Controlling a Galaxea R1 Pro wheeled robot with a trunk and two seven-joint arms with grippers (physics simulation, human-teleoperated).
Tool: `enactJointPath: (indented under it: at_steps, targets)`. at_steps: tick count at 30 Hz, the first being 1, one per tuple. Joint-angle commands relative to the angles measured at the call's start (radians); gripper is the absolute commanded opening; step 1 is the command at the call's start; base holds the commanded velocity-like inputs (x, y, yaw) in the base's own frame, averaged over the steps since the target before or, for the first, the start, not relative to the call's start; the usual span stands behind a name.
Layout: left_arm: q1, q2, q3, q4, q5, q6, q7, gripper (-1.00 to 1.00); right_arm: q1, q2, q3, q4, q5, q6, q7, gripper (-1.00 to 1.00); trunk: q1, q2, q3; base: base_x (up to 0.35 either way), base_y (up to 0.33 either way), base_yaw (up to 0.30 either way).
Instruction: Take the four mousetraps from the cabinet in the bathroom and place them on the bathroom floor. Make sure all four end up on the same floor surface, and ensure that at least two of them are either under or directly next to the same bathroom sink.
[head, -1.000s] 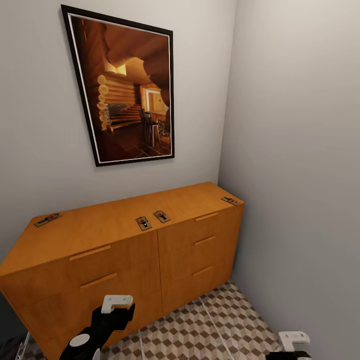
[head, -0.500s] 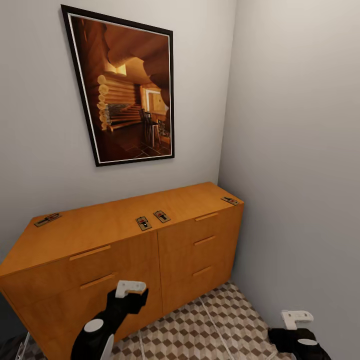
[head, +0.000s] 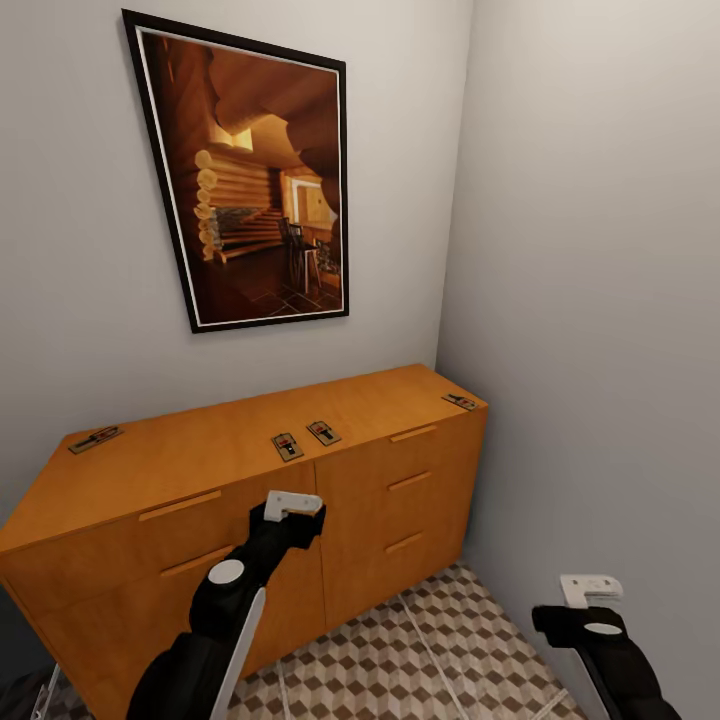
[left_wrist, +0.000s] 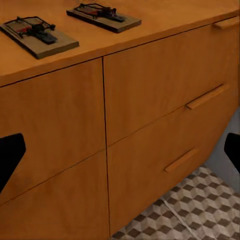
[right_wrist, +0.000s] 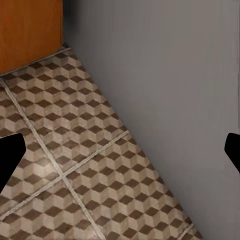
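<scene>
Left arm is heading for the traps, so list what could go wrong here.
1. The two middle mousetraps lie close together near the cabinet's front edge; the left gripper could knock one off.
2. The far-right trap sits in the corner by the wall, cramping the right gripper.

A home interior, possibly a bathroom corner: cube-patterned floor tiles (head: 440, 640) below the right gripper (head: 590, 590), a wooden cabinet (head: 200, 470), a framed cabin picture (head: 250, 180).
</scene>
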Motion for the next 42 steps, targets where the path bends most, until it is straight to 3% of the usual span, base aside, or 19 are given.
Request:
enactJointPath:
  at_steps: [1,14,22,28,34,40,42]
  targets:
    - [-0.015,-0.004,-0.002,-0.001,-0.014,0.005,0.0,1.0,-0.011,0.0,0.001,-0.001,0.0,0.007,-0.003,1.0,0.0,-0.001,-0.001,0.0,0.0,0.0]
    - [-0.266,-0.022,-0.016,0.0,-0.033,0.035,0.002,1.0,-0.188,0.002,-0.001,-0.002,-0.001,0.092,-0.006,1.0,0.0,-0.001,-0.001,0.0,0.0,0.0]
    - [-0.403,-0.022,-0.018,0.0,-0.035,0.116,0.074,1.0,-0.328,0.007,0.0,-0.001,0.001,0.164,-0.006,1.0,0.0,-0.001,-0.001,0.0,0.0,0.0]
    - [-0.478,-0.019,-0.017,0.001,-0.037,0.151,0.111,1.0,-0.418,0.01,0.001,-0.001,0.001,0.215,-0.006,1.0,0.0,-0.001,-0.001,0.0,0.0,0.0]
    - [-0.531,-0.013,-0.011,0.005,-0.037,0.235,0.124,1.0,-0.526,0.021,0.003,0.003,-0.003,0.249,-0.007,1.0,0.0,-0.001,-0.001,0.0,0.0,0.0]
    - [-0.545,0.008,0.012,0.013,-0.03,0.305,0.125,1.0,-0.627,0.052,0.006,0.019,-0.006,0.258,-0.013,1.0,0.0,-0.001,-0.001,0.0,0.0,0.0]
    - [-0.547,0.027,0.034,0.016,-0.025,0.324,0.122,1.0,-0.669,0.071,0.007,0.035,-0.006,0.26,-0.019,1.0,0.0,-0.001,-0.001,0.0,0.0,0.0]
